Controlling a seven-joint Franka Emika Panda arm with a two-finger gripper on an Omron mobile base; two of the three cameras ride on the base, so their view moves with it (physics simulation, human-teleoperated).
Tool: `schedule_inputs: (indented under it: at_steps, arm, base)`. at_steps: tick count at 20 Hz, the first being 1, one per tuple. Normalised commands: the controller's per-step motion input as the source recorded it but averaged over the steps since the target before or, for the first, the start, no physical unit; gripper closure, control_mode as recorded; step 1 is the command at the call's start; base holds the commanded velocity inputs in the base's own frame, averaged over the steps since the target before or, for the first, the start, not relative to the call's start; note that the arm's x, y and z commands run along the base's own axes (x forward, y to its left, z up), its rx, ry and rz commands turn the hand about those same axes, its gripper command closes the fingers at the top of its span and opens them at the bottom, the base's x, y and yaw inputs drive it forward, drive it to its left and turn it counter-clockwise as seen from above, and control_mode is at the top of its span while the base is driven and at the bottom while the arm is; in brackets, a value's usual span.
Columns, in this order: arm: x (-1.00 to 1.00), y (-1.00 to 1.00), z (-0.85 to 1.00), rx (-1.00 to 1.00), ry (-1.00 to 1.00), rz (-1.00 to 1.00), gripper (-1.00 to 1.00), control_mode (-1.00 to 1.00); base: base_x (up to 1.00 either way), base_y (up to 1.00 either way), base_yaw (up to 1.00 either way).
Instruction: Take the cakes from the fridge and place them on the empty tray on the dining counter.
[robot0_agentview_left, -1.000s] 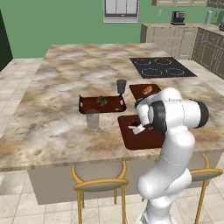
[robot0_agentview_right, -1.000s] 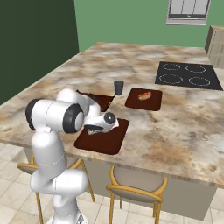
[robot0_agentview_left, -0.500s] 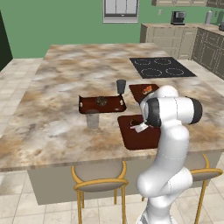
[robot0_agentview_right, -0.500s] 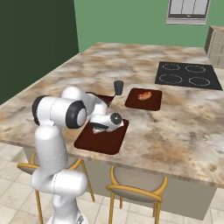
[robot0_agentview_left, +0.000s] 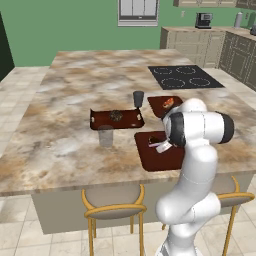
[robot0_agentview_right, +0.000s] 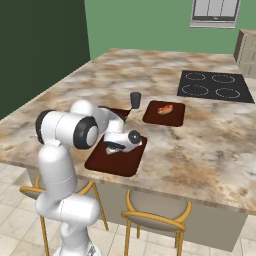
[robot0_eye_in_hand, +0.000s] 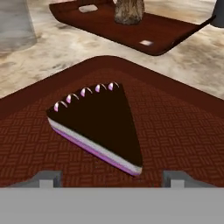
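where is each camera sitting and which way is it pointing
Left base view: behind the arm on its left, looking forward and down over the dining counter; the white arm rises at lower right.
Right base view: behind on its right, same counter; the arm rises at lower left, the hand over the tray with the cake.
Hand view: on the hand, looking along open fingertips at the cake.
Shared: all three show that tray; the hand view also shows the rimmed tray.
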Motion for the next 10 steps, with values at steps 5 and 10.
schedule_inputs:
  at_steps: [5, 10]
  arm:
    - [-0.15, 0.0, 0.77, -0.01, -0.07, 0.04, -1.0, -1.0]
    - [-0.07, 0.0, 1.0, -0.09, -0.2, 0.03, -1.0, -1.0]
  base:
    - [0.0, 0.0, 0.0]
    - [0.0, 0.0, 0.0]
